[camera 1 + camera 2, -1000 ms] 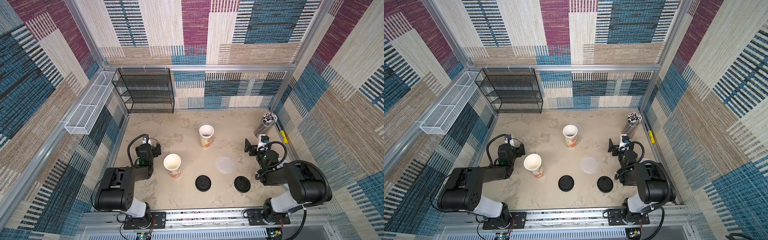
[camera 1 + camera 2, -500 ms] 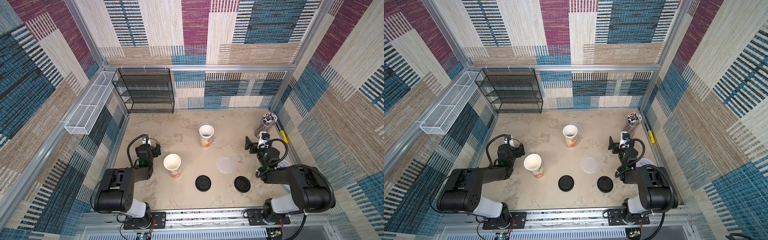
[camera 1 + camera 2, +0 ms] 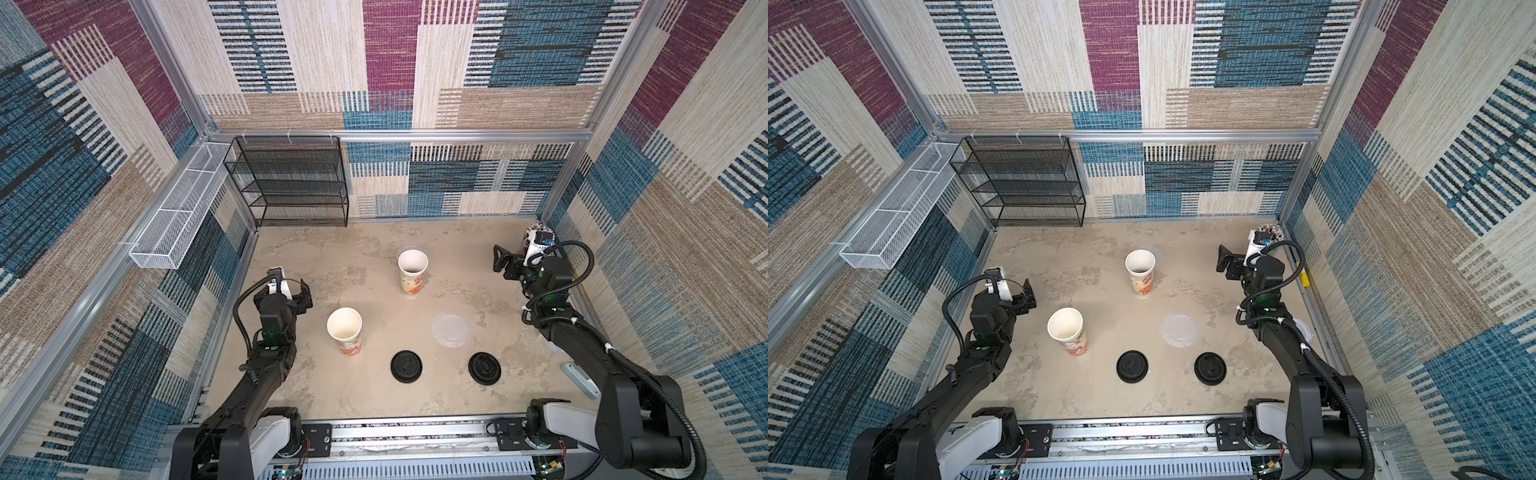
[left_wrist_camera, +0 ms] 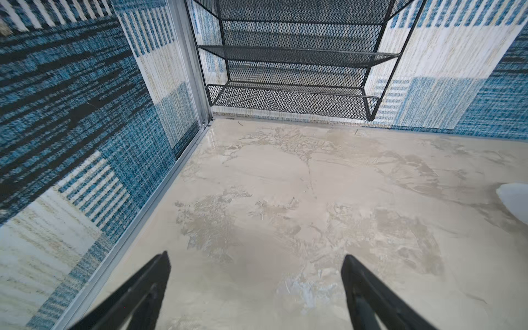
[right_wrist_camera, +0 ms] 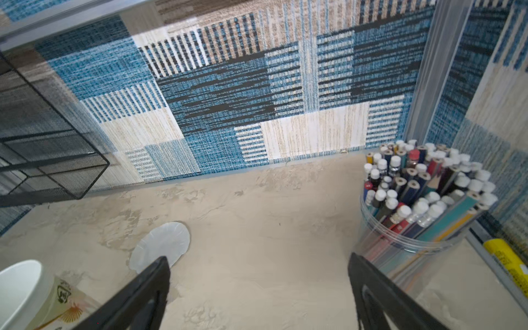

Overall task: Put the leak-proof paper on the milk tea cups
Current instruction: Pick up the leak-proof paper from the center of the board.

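Observation:
Two milk tea cups stand upright with uncovered mouths in both top views: one at the middle [image 3: 412, 270], one nearer the front left [image 3: 344, 334]. One sheet of leak-proof paper [image 3: 450, 330] lies flat on the table right of centre. Another sheet [image 5: 163, 243] lies just behind the middle cup [image 5: 20, 288]. My left gripper [image 3: 301, 291] [image 4: 255, 257] hangs open over bare table, left of the near cup. My right gripper [image 3: 500, 262] [image 5: 257, 258] hangs open at the right, apart from the cups and both sheets. Nothing is between either pair of fingers.
Two black lids [image 3: 406, 365] [image 3: 484, 368] lie near the front edge. A clear holder of pencils [image 5: 423, 205] stands at the back right corner, close to my right gripper. A black mesh rack [image 3: 291, 183] stands at the back left; a white wire basket [image 3: 178, 216] hangs on the left wall.
My right gripper has moved toward the back of the table, nearer the pencil holder. The left gripper has risen. Cups, sheets and lids lie as before.

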You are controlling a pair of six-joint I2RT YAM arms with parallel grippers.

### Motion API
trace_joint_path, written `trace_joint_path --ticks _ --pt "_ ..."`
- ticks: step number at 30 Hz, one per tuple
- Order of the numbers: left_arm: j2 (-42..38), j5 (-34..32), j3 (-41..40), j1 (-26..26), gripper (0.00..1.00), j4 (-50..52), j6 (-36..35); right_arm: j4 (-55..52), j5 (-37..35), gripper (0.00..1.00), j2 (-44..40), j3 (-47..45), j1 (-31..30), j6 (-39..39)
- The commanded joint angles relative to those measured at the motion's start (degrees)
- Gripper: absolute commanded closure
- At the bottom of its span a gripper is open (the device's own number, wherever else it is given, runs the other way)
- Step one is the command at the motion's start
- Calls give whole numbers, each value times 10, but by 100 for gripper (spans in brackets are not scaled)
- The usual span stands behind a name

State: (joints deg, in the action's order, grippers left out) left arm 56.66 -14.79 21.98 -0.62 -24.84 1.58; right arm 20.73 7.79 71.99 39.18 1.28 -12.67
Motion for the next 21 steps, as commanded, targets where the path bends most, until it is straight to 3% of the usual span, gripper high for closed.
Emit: trace_joint_path --ticks 1,7,21 --pt "-37 16 7 1 4 84 28 -87 62 2 42 46 -1 -119" --pt "-100 11 18 2 4 165 74 -122 145 13 156 116 -29 -296" --pt "-146 16 30 2 4 244 105 -96 117 25 316 212 -165 -461"
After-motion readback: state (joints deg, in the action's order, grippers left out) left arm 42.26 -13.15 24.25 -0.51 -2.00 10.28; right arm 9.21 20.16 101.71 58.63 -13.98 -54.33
